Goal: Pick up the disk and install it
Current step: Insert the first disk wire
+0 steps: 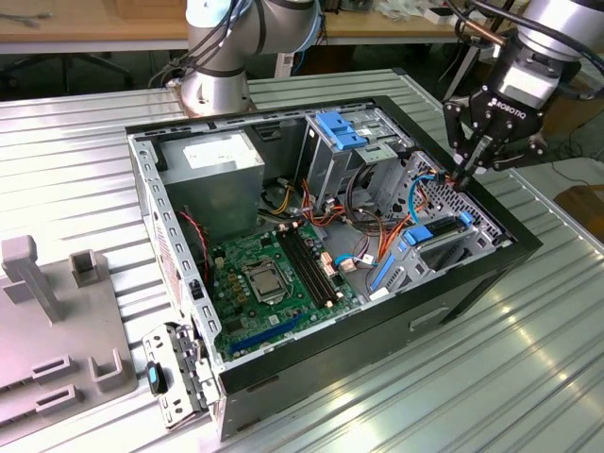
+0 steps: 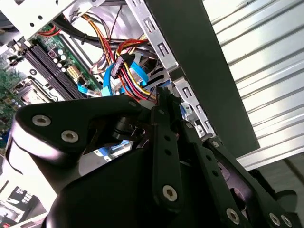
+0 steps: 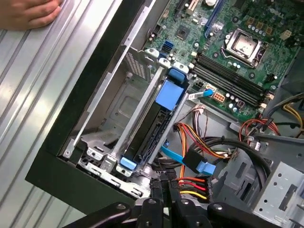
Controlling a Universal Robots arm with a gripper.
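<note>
The disk (image 3: 153, 124) stands on edge in the drive bay at the case's front corner, its blue carrier frame showing along the upper edge. In the exterior view the disk (image 1: 440, 234) lies low by the case's wall on the exterior view's right. My gripper (image 1: 469, 174) hangs just above and behind it, over the bundle of cables near that wall, fingers closed on a cable. In the first wrist view the gripper (image 3: 165, 188) points at the disk's connector end. The second wrist view has the gripper (image 2: 164, 98) tips beside coloured power wires.
The open computer case (image 1: 472, 283) lies on a ribbed metal table (image 1: 528, 377). Inside are the motherboard (image 1: 269, 274), a silver power supply (image 1: 212, 165) and a blue-tabbed drive cage (image 1: 342, 132). Orange and blue cables (image 3: 199, 161) crowd the bay. A hand (image 3: 28, 12) rests on the table.
</note>
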